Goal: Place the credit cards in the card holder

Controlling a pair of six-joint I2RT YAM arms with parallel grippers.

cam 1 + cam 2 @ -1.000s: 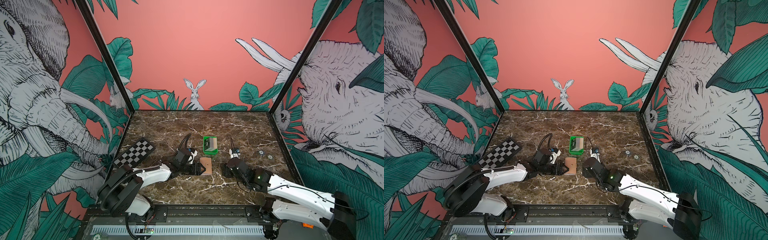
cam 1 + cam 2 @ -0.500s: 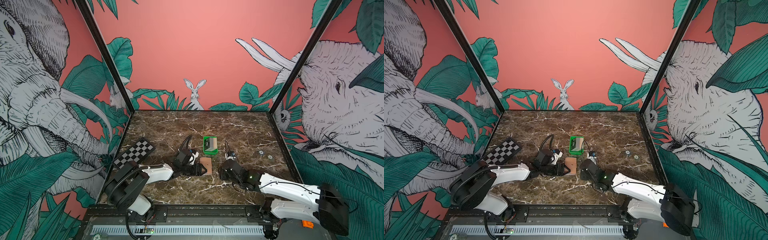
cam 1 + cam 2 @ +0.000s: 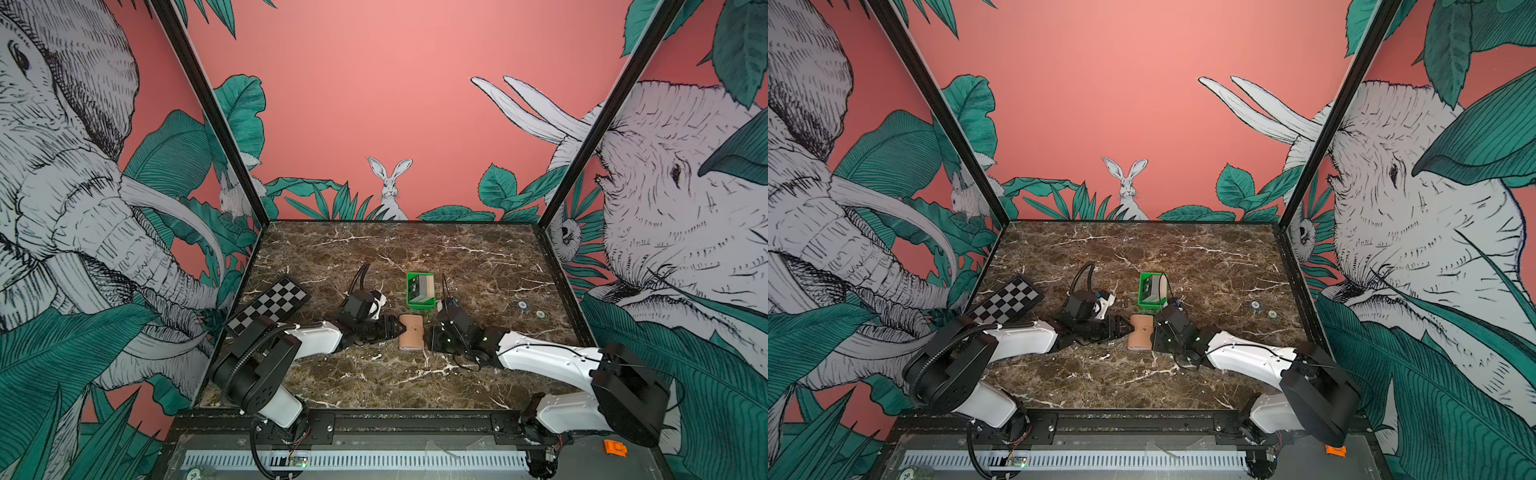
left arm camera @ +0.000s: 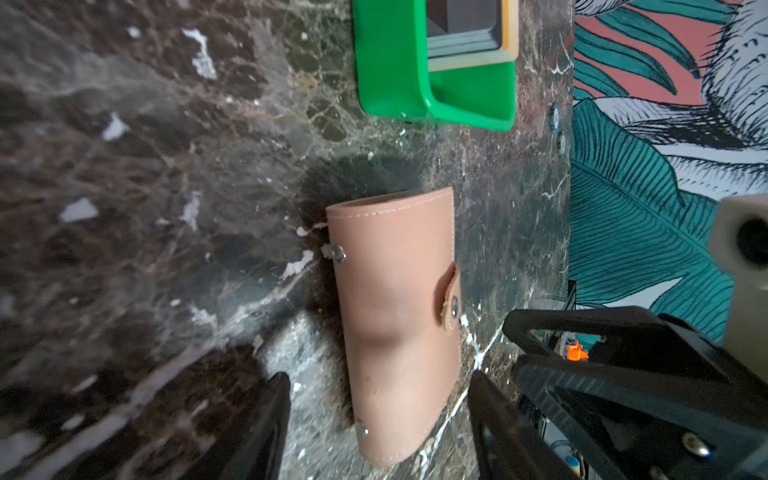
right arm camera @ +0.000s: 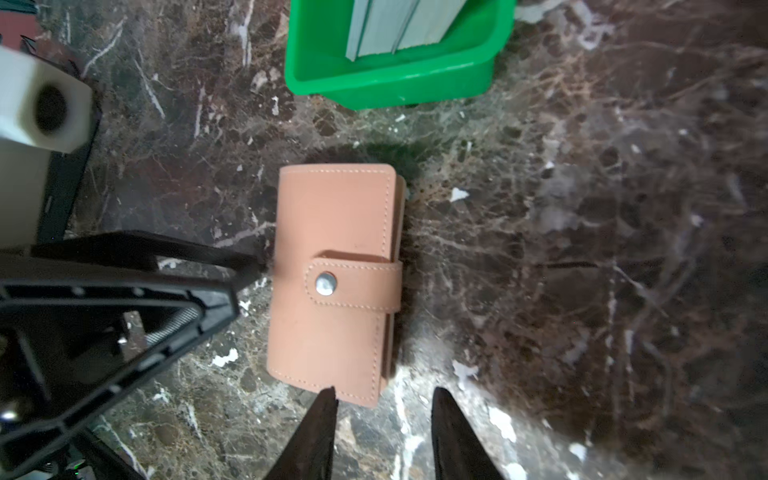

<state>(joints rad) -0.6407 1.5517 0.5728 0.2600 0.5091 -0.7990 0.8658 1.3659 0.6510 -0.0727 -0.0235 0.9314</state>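
Observation:
The tan card holder (image 3: 411, 331) (image 3: 1140, 331) lies closed and snapped on the marble, between both grippers. My left gripper (image 3: 395, 328) (image 4: 380, 376) is open, its fingers standing either side of one end of the holder (image 4: 399, 324) without pressing it. My right gripper (image 3: 430, 336) (image 5: 385, 390) is narrowly open at the right side, and one fingertip (image 5: 328, 399) overlaps a corner of the holder (image 5: 336, 282). The credit cards (image 3: 424, 286) (image 5: 399, 25) stand on edge in the green tray (image 3: 420, 305) (image 5: 390, 79) just behind the holder.
A black-and-white checkerboard (image 3: 268, 305) lies at the left edge. Two small round discs (image 3: 522, 304) sit on the marble at the right. The walls close in the table on three sides.
My right gripper has slid left up to the card holder and its jaws have narrowed. The left gripper has stayed at the holder, its jaws slightly narrower.

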